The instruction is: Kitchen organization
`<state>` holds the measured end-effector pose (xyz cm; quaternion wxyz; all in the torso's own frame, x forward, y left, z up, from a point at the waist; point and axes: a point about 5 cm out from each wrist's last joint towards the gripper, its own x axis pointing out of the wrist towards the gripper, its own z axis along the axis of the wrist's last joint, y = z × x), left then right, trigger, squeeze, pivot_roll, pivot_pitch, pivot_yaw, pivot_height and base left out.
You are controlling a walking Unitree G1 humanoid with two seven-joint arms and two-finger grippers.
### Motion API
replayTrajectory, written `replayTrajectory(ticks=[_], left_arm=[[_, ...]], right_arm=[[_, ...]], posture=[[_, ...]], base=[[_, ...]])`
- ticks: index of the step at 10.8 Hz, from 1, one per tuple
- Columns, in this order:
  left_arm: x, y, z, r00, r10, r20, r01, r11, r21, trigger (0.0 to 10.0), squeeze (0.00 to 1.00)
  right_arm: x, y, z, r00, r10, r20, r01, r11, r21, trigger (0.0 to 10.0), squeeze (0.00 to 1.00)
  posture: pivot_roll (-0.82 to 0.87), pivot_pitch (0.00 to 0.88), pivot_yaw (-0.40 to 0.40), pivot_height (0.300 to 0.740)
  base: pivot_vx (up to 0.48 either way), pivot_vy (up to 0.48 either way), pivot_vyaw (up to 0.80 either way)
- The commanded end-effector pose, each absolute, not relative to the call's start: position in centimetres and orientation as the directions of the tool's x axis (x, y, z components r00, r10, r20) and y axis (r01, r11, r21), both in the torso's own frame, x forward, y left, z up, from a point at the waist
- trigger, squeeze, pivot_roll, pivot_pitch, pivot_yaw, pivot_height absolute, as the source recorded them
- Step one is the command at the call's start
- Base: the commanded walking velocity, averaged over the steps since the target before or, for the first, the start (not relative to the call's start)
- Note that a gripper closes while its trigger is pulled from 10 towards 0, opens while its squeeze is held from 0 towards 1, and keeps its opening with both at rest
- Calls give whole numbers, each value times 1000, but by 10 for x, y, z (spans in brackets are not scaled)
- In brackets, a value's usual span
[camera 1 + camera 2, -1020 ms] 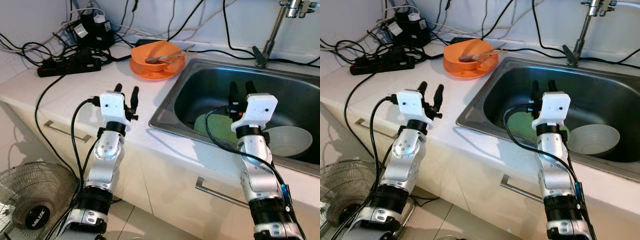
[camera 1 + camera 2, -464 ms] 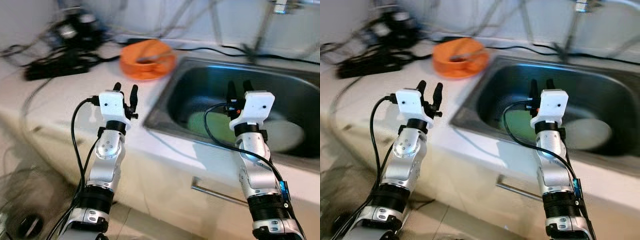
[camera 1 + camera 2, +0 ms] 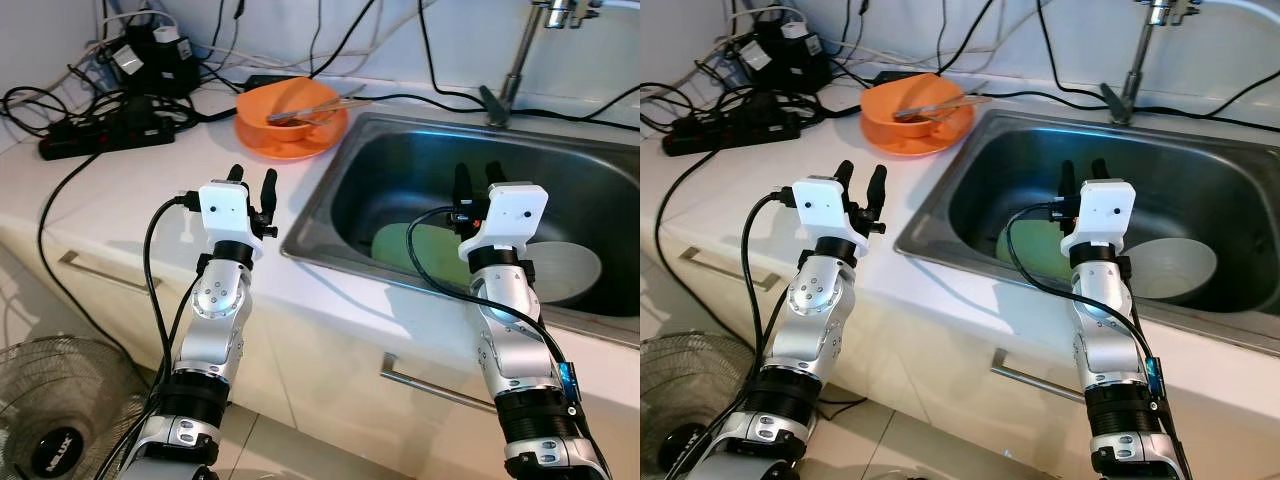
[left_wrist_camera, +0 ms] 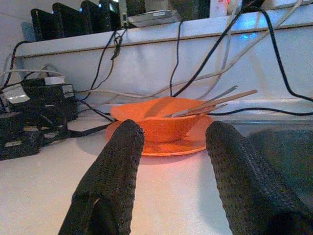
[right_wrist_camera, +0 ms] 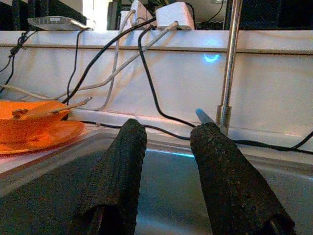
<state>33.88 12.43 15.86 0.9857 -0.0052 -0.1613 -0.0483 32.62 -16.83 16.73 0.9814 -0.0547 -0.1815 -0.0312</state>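
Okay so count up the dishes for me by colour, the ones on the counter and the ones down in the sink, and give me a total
Orange: 2, a bowl resting on a plate, on the counter left of the sink.
Green: 1, a plate in the sink.
White: 1, a bowl in the sink.
Total: 4 dishes.

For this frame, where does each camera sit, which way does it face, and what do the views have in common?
Left eye, right eye: on the head, looking down at counter and sink; both arms, left gripper and right gripper open.
Left wrist: along its own fingers toward the orange bowl holding utensils.
Right wrist: along its own fingers over the sink toward the faucet.
Shared: the orange bowl appears in all four.
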Motion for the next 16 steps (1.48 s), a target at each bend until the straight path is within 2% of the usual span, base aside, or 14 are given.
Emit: replayTrajectory(ticks=[1, 2, 7, 8, 12, 14, 16], left_arm=[[341, 127, 162, 945, -77, 319, 78, 997, 10, 10000, 0], [341, 127, 162, 945, -74, 318, 76, 997, 7, 10000, 0], [343, 127, 161, 950, -73, 305, 78, 997, -3, 10000, 0], [342, 127, 160, 950, -75, 303, 79, 997, -1, 10000, 0], [342, 126, 161, 950, -87, 298, 90, 996, 4, 10000, 0], [343, 126, 160, 952, -90, 293, 93, 996, 6, 10000, 0], [343, 125, 159, 953, -95, 289, 97, 995, 8, 10000, 0]], right_arm=[[330, -165, 169, 936, -31, 350, 65, 994, -86, 10000, 0], [330, -165, 170, 936, -31, 351, 66, 994, -89, 10000, 0], [331, -164, 169, 939, -34, 343, 66, 994, -82, 10000, 0], [331, -164, 169, 940, -37, 340, 67, 995, -79, 10000, 0], [330, -163, 167, 938, -48, 344, 77, 994, -72, 10000, 0], [332, -162, 166, 944, -52, 327, 69, 997, -43, 10000, 0], [331, -162, 166, 939, -49, 341, 77, 994, -71, 10000, 0]], posture=[[29, 0, 90, 740], [29, 0, 90, 740], [29, 0, 91, 740], [30, 0, 94, 740], [30, 0, 101, 740], [31, 0, 102, 740], [30, 0, 103, 740]], base=[[0, 259, -800], [0, 289, -800], [0, 354, 0], [0, 379, -800], [0, 379, 0], [0, 379, -644], [0, 381, 0]])
